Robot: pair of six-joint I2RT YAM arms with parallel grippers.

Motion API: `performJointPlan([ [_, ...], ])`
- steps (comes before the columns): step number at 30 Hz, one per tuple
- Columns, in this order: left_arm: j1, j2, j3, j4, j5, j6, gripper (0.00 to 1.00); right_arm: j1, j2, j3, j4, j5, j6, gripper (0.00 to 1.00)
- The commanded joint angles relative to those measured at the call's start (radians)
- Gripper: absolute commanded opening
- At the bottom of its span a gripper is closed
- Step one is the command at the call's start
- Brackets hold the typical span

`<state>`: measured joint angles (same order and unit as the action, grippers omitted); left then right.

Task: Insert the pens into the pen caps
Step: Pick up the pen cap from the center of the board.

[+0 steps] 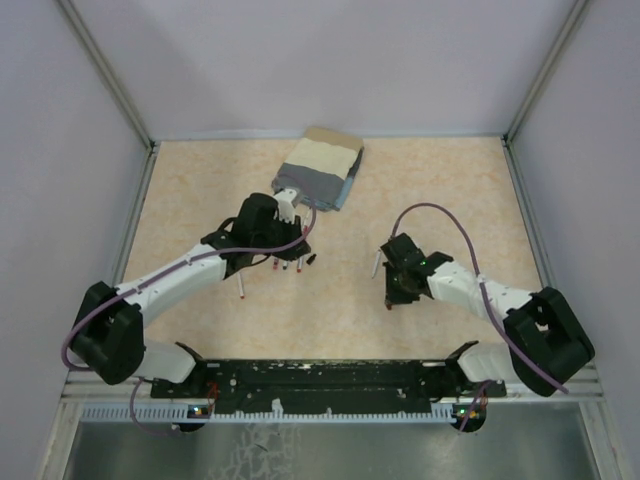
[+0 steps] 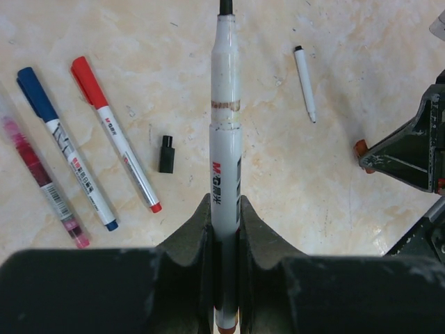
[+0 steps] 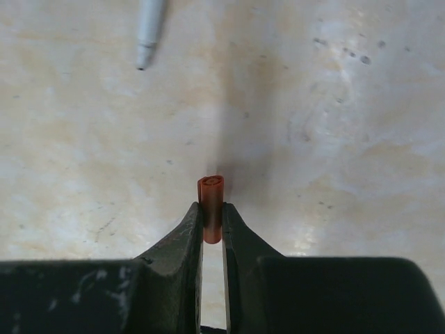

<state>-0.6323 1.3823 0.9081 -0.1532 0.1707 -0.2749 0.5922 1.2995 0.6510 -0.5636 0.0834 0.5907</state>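
Observation:
My left gripper (image 2: pixel 225 209) is shut on a white pen (image 2: pixel 226 139) that sticks forward, black tip away from me and orange end between the jaws. My right gripper (image 3: pixel 212 212) is shut on a small red pen cap (image 3: pixel 211 195), held upright just above the table. On the table in the left wrist view lie a blue-capped pen (image 2: pixel 66 149), a red-capped pen (image 2: pixel 115 136), a pink see-through pen (image 2: pixel 45 184), a loose black pen cap (image 2: pixel 166 154) and a thin uncapped pen (image 2: pixel 304 83). An uncapped pen tip (image 3: pixel 149 31) shows ahead of the right gripper, to the left.
A folded grey-beige cloth (image 1: pixel 318 170) lies at the back of the table, just beyond the left arm. White walls with metal posts (image 1: pixel 105 75) enclose the beige tabletop (image 1: pixel 330 320) on three sides. Several pens lie near the left arm.

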Motion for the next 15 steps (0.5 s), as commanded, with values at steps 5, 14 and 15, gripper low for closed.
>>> performJointPlan([
  [5, 0.005, 0.038, -0.023, 0.092, 0.181, -0.091, 0.00, 0.035, -0.151, 0.030, 0.288, -0.173, -0.093, 0.07],
  [14, -0.016, 0.079, -0.053, 0.218, 0.334, -0.193, 0.00, 0.035, -0.305, -0.019, 0.716, -0.338, -0.156, 0.07],
  [15, -0.023, 0.084, -0.048, 0.218, 0.336, -0.195, 0.00, 0.035, -0.298, -0.008, 0.737, -0.371, -0.162, 0.07],
])
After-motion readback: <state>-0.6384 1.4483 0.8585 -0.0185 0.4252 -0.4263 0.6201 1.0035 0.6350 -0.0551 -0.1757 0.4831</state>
